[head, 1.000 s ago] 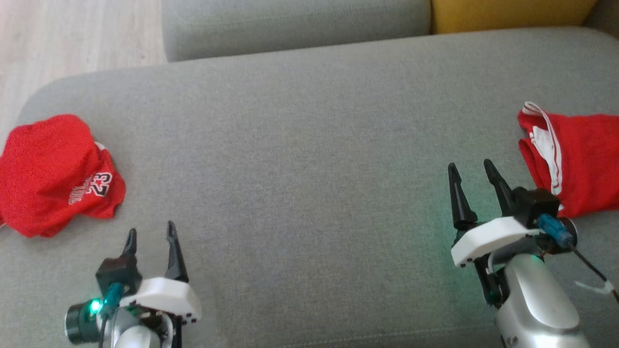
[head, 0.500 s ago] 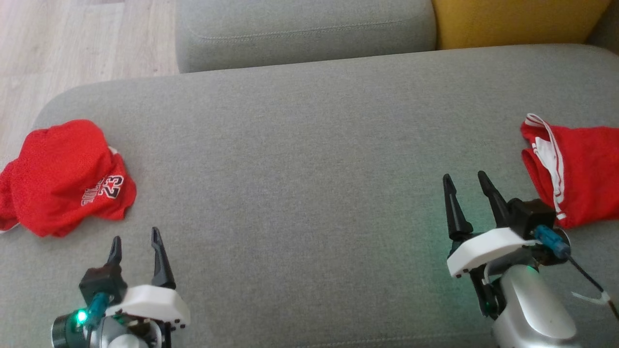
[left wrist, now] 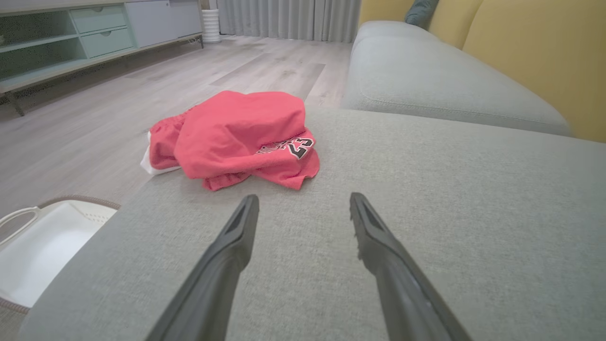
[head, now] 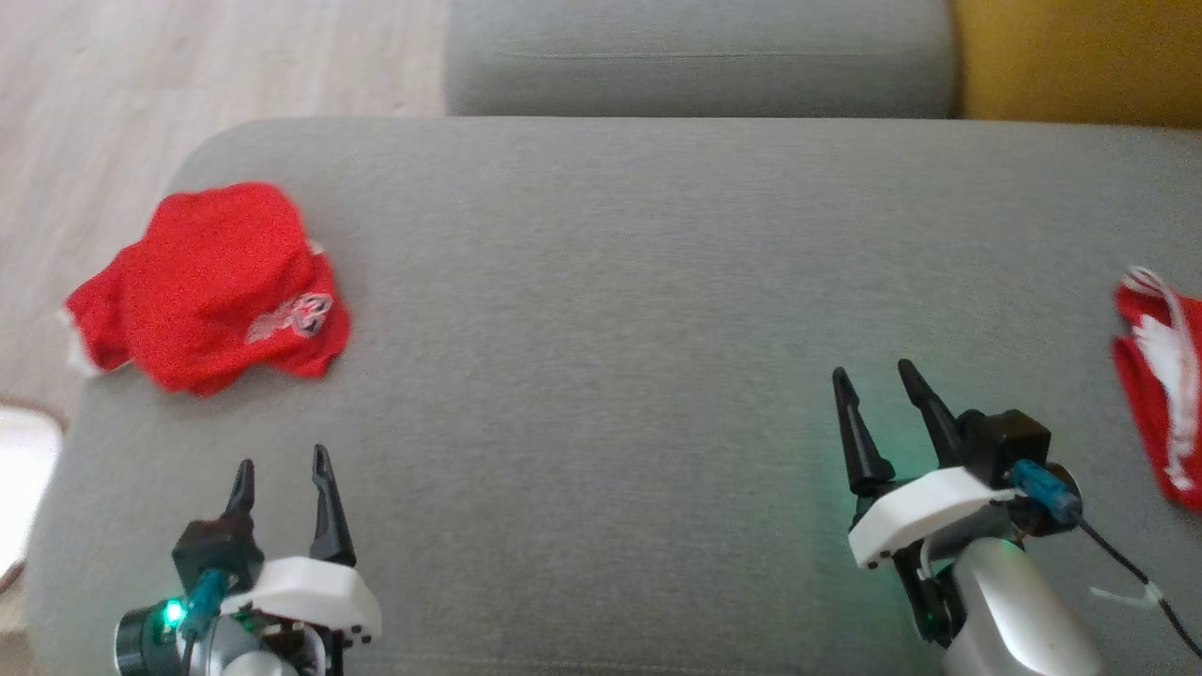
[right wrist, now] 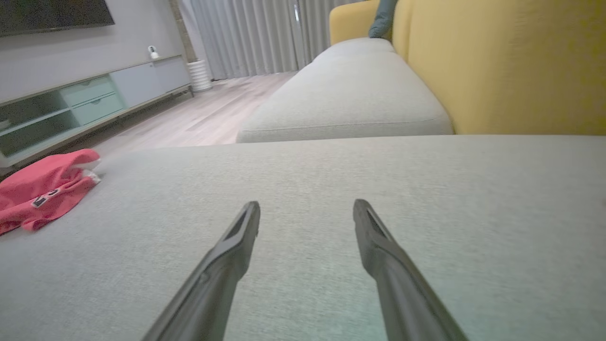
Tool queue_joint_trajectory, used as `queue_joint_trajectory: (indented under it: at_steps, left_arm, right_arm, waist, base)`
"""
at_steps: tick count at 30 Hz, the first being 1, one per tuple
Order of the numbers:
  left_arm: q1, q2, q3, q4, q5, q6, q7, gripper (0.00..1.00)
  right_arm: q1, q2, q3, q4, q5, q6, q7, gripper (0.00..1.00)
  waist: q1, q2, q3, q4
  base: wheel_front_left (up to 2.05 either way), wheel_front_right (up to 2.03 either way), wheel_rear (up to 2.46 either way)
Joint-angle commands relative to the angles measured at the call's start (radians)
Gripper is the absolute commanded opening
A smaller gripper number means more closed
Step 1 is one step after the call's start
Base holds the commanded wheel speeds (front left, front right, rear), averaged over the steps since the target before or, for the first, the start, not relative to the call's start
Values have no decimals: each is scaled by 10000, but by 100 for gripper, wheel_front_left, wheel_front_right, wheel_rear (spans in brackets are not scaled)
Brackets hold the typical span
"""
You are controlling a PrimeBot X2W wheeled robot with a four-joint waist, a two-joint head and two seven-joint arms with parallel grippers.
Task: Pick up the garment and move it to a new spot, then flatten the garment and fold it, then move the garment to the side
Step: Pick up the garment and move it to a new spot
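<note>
Red garment [head: 211,286] lies crumpled at the frame's upper left, near the sofa cushion [head: 601,282] edge. Its longer spread runs left-right, print toward my left pincer [head: 284,460], which hovers below, wide open and empty, lined up for the pick, I judge. At lower right, my right pincer [head: 872,369] is also spread and empty, near another red cloth [head: 1160,394].

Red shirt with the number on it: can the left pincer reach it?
Probably yes. The left pincer is open and points roughly at the red shirt, with just bare grey cushion between them.
</note>
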Motion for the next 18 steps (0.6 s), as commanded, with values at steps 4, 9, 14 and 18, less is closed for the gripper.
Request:
queue_joint_trajectory:
  at_steps: [4, 9, 14, 18]
  left_arm:
    - [-402, 76, 299, -270, -1, -13, -51, 100]
    - [-350, 76, 447, -326, -41, 56, -51, 100]
    - [-151, 76, 886, -419, 14, 102, -51, 100]
    - [-51, 76, 1143, -482, 34, 119, -51, 100]
  right_arm:
    - [-246, 56, 399, -264, 146, 63, -66, 100]
    - [-274, 56, 528, -243, 183, 63, -66, 100]
    - [-325, 56, 731, -203, 268, 63, -66, 100]
    - [-375, 56, 846, -190, 331, 63, -66, 100]
  waist:
    - [1, 0, 148, 1290]
    - [1, 0, 254, 2350]
    - [1, 0, 277, 3373]
    - [1, 0, 303, 3702]
  base:
    - [0, 0, 0]
    - [0, 0, 0]
    - [0, 0, 0]
    - [0, 0, 0]
